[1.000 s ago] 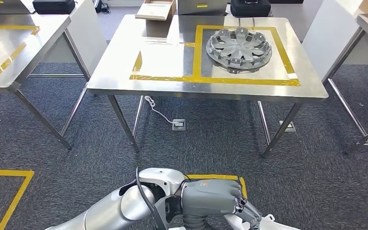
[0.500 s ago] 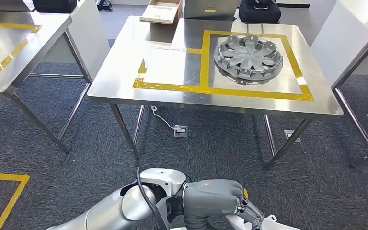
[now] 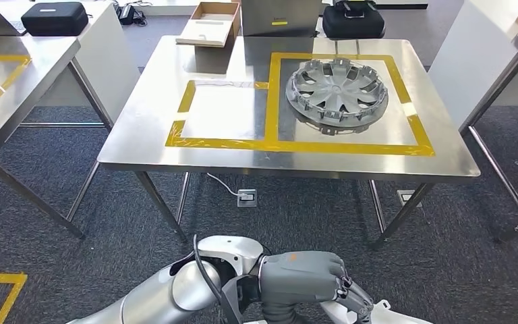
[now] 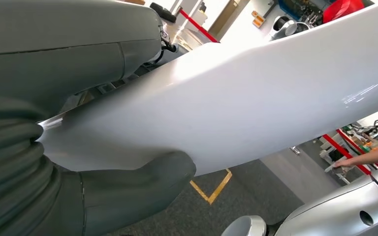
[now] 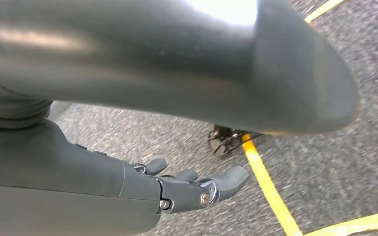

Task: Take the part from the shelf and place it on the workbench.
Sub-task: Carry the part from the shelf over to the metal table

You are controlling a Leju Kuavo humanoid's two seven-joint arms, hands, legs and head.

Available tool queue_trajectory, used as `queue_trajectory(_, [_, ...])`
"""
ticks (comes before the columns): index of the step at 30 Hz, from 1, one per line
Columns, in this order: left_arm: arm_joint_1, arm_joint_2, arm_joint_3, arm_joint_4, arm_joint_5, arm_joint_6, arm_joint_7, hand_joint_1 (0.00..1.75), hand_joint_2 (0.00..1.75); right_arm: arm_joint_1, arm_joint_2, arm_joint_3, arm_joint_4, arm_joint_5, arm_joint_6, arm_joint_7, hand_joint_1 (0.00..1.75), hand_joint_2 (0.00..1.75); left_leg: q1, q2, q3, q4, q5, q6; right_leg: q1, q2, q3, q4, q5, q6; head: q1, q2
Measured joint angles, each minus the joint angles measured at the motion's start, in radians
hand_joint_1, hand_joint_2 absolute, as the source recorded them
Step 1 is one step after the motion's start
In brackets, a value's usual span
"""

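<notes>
Gripping white part point(image 4: 256, 93), left robot hand point(image 3: 303, 275) held low; right robot hand point(image 5: 177, 189) empty (fingers apart).

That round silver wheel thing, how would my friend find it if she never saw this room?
Look at the steel table straight ahead, marked with two yellow tape boxes. The wheel cover lies flat inside the bigger box, on the right. It is the only round, spoked grey thing there; the cardboard box and black case at the back are both boxy.
</notes>
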Motion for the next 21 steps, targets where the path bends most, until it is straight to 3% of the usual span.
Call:
queue_trajectory(1, [-0.001,-0.001,0.000,0.001,0.000,-0.001,0.000,1.75,1.75,-0.001,0.002,0.000,0.000,-0.001,0.000,0.000,0.00,0.00,-0.003,0.000,0.005,-0.040,0.046,0.006,0.000,0.001,0.006,-0.003,-0.009,0.006,-0.001,0.000])
queue_trajectory(2, [-0.002,-0.002,-0.001,0.003,0.000,-0.001,0.001,1.75,1.75,-0.002,0.004,0.000,0.000,-0.001,0.000,0.000,0.00,0.00,-0.006,0.000,0.008,-0.062,0.072,0.012,0.001,0.002,0.012,-0.003,-0.014,0.013,-0.001,0.000])
queue_trajectory(5, [-0.006,-0.008,-0.002,0.003,0.000,-0.002,0.003,1.75,1.75,-0.003,0.004,0.000,0.000,-0.001,0.000,-0.001,0.00,0.00,-0.002,-0.005,0.040,-0.079,0.062,0.031,0.002,0.001,0.019,0.024,-0.003,0.031,-0.002,0.000])
queue_trajectory(7, [-0.007,-0.012,-0.002,0.005,0.000,-0.003,0.003,1.75,1.75,-0.004,0.004,0.000,0.000,-0.001,0.001,-0.002,0.00,0.00,0.002,-0.005,0.069,-0.088,0.048,0.041,0.001,-0.001,-0.029,0.110,-0.009,0.037,0.002,0.000])
queue_trajectory(9, [-0.007,-0.013,-0.003,0.007,0.000,-0.003,0.003,1.75,1.75,-0.004,0.005,0.000,0.000,-0.001,0.002,-0.002,0.00,0.00,0.002,-0.006,0.090,-0.091,0.030,0.045,0.000,-0.002,-0.114,0.221,-0.055,0.043,0.007,0.000])
queue_trajectory(11, [-0.005,-0.013,-0.003,0.010,0.000,-0.004,0.003,1.75,1.75,-0.001,0.005,0.000,0.000,-0.001,0.002,-0.002,0.00,0.00,0.002,-0.009,0.113,-0.091,0.008,0.045,-0.001,-0.002,-0.178,0.260,-0.097,0.049,0.009,0.000])
queue_trajectory(12, [-0.005,-0.013,-0.004,0.012,0.000,-0.004,0.003,1.75,1.75,0.001,0.005,0.000,0.000,-0.001,0.002,-0.003,0.00,0.00,0.002,-0.011,0.128,-0.091,-0.004,0.043,-0.001,-0.002,-0.190,0.238,-0.090,0.049,0.010,0.000])
queue_trajectory(13, [-0.004,-0.013,-0.004,0.013,0.000,-0.004,0.002,1.75,1.75,0.002,0.005,0.000,0.000,-0.001,0.002,-0.003,0.00,0.00,0.002,-0.011,0.145,-0.091,-0.017,0.041,-0.001,-0.002,-0.189,0.189,-0.056,0.049,0.011,0.000])
queue_trajectory(15, [-0.003,-0.013,-0.005,0.016,0.000,-0.004,0.003,1.75,1.75,0.005,0.005,0.000,0.000,-0.001,0.003,-0.004,0.00,0.00,0.000,-0.012,0.174,-0.089,-0.044,0.034,0.000,-0.004,-0.173,0.067,0.061,0.043,0.012,0.000])
queue_trajectory(16, [-0.003,-0.012,-0.005,0.017,0.000,-0.004,0.003,1.75,1.75,0.005,0.005,0.000,0.000,-0.001,0.004,-0.004,0.00,0.00,-0.001,-0.012,0.184,-0.088,-0.057,0.029,0.002,-0.005,-0.165,0.027,0.104,0.038,0.012,0.000])
queue_trajectory(17, [-0.003,-0.012,-0.006,0.018,0.000,-0.004,0.003,1.75,1.75,0.006,0.006,0.000,0.000,-0.001,0.005,-0.004,0.00,0.00,-0.002,-0.013,0.194,-0.086,-0.067,0.023,0.005,-0.006,-0.158,0.006,0.128,0.031,0.012,0.000])
queue_trajectory(20, [-0.005,-0.014,-0.007,0.017,0.000,-0.004,0.003,1.75,1.75,0.004,0.006,0.000,0.000,-0.001,0.007,-0.005,0.00,0.00,-0.003,-0.012,0.204,-0.054,-0.066,0.006,0.005,-0.004,-0.131,-0.002,0.117,0.009,0.012,0.000])
queue_trajectory(21, [-0.006,-0.014,-0.007,0.016,0.000,-0.004,0.002,1.75,1.75,0.003,0.007,0.000,0.000,-0.001,0.008,-0.006,0.00,0.00,-0.003,-0.010,0.185,-0.018,-0.063,0.002,0.003,-0.004,-0.119,-0.004,0.110,0.002,0.009,0.000])
